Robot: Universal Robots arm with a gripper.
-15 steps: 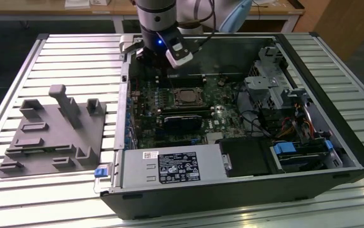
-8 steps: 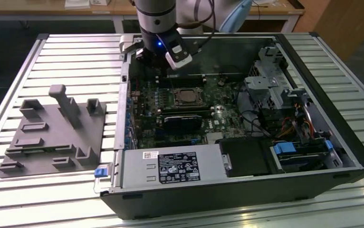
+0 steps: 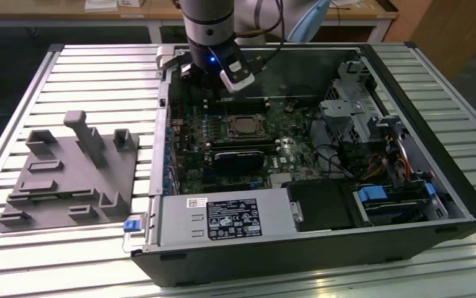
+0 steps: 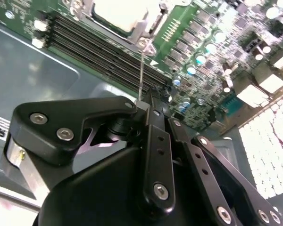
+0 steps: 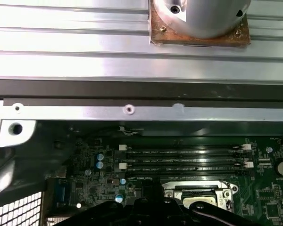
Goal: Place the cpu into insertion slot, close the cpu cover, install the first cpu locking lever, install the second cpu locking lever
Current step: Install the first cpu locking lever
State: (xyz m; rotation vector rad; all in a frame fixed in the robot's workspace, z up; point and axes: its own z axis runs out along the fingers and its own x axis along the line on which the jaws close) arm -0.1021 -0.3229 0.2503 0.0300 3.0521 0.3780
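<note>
Gripper [image 4: 147, 98], fingers drawn narrowly together, over the green board [image 4: 212, 52] inside the open case [image 3: 304, 264]. At the fingertips, the free end of a thin wire lever [image 4: 141, 70], slanting up from the corner of the cover [image 4: 140, 32]; impossible to tell whether pinched or merely touched. Cover flat around the edges of the cpu [image 4: 115, 13], dull silver-beige face up, seated in the slot [image 3: 226, 127] near the middle of the board. Just beside the slot, long black memory slots [image 5: 184, 157] side by side, between it and the case wall under the arm [image 3: 209, 25]. On the slot's other side, in the exterior view, a black card [image 3: 238, 158], then a grey power supply [image 3: 221, 220] with a white label at the case's end nearest that camera. Toward the exterior view's right, a metal drive cage [image 3: 358, 112] and a tangle of coloured cables [image 3: 387, 164]. Case flat on a slatted metal table [image 3: 97, 68]. Just beside it, at the exterior view's left, a grey moulded fixture [image 3: 64, 180] with upright pegs. Beyond the case rim, in the first wrist view, a round metal arm base [image 5: 198, 14] on a brown plate [image 5: 154, 37].
</note>
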